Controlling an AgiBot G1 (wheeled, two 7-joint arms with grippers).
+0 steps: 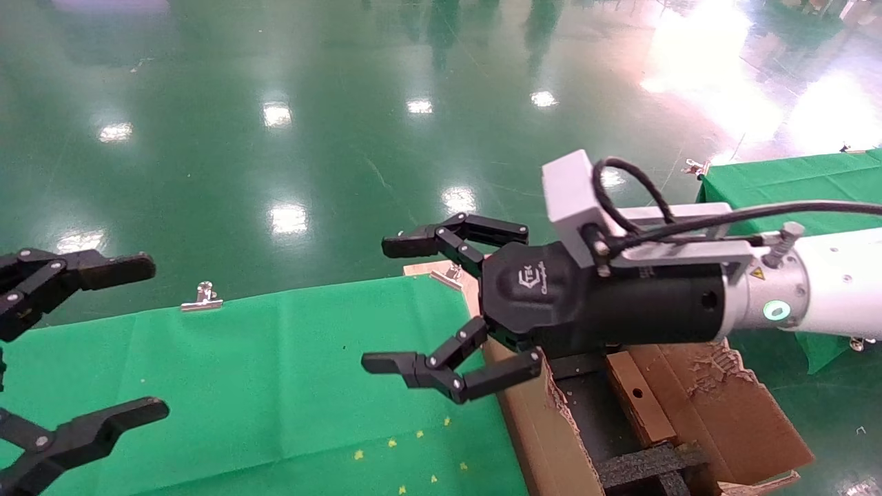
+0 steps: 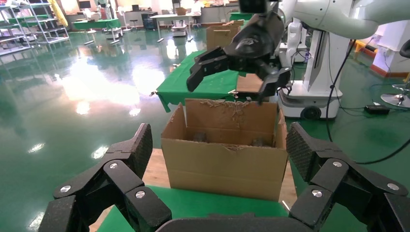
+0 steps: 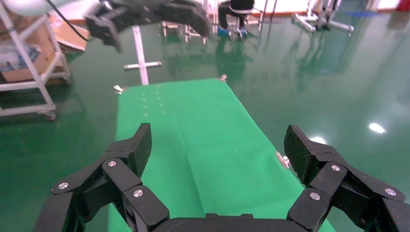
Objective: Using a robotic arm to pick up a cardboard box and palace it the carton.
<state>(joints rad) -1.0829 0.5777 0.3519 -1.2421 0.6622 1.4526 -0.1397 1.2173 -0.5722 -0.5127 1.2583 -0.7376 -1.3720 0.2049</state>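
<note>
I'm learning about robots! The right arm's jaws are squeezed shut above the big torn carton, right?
Not quite. The right gripper is above the carton's edge, but its jaws are spread wide open, gripping nothing. The head view shows this.

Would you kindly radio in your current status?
Right hand open, empty, above carton's edge. Left hand open, parked over green table. Cardboard box in carton. Nothing in the way.

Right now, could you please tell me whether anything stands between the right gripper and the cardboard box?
Nothing visible does. The cardboard box lies uncovered inside the carton, beside black foam. The right gripper, fingers open and empty, hangs above the carton's edge.
</note>
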